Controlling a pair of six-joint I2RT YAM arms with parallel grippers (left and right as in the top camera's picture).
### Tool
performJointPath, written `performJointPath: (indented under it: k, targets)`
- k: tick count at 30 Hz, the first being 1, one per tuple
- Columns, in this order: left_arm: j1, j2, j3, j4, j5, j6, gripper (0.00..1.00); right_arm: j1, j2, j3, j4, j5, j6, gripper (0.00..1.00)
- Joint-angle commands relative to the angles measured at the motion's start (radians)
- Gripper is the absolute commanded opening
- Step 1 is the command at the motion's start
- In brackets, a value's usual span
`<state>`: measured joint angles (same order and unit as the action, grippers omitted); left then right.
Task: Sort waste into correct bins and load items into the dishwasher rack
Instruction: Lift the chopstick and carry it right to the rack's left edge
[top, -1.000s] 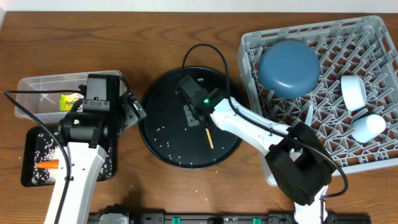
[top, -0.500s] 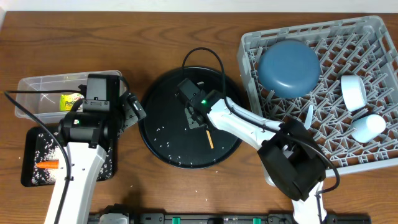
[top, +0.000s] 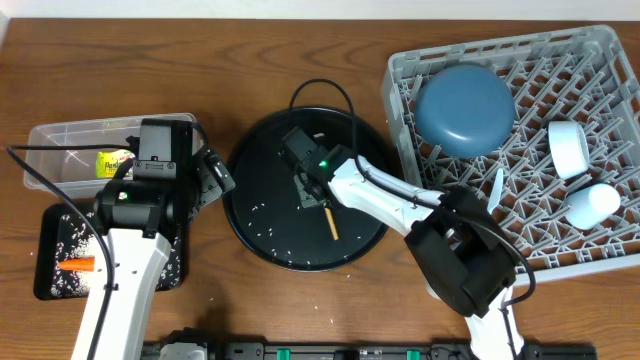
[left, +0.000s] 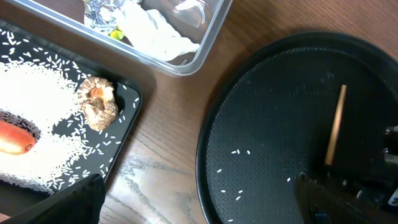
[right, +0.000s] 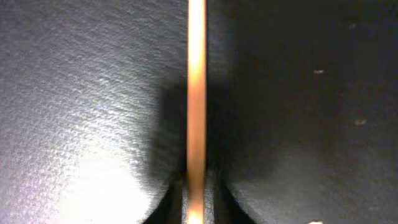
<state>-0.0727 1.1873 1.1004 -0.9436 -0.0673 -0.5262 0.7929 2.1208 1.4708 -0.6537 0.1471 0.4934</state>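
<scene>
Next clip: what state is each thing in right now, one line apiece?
Right end effector, shut on chopstick.
Left end effector, open, empty.
Dark-blue bowl, loaded in dishwasher rack.
Upper cup, lying in rack.
Lower cup, lying in rack.
Clear tub, holds wrapper and tissue.
Black tray, holds rice, carrot, mushroom.
Round tray, stray grains on it.

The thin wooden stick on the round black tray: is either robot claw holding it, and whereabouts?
Yes. The right gripper is shut on the chopstick, pinching it at one end. The left gripper is open and holds nothing.
</scene>
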Motion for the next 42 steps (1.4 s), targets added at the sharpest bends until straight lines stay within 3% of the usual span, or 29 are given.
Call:
performJointPath:
  k: [1,12,23,35,42]
  targets:
    - [0.005,-0.003,0.016,-0.006,-0.016,0.002,0.98,0.0,0.049,-0.012,-0.012,0.032,-0.002,0.01]
    - [0.005,-0.003,0.016,-0.006,-0.016,0.002,0.98,-0.002,0.042,0.001,-0.008,0.039,-0.055,0.01]
    - [0.005,-0.003,0.016,-0.006,-0.016,0.002,0.98,-0.026,-0.147,0.009,-0.049,0.041,-0.107,0.01]
    - [0.005,-0.003,0.016,-0.006,-0.016,0.002,0.98,-0.137,-0.395,0.009,-0.304,0.068,-0.132,0.01]
    - [0.005,-0.003,0.016,-0.006,-0.016,0.002,0.98,-0.251,-0.442,0.008,-0.481,0.101,-0.131,0.01]
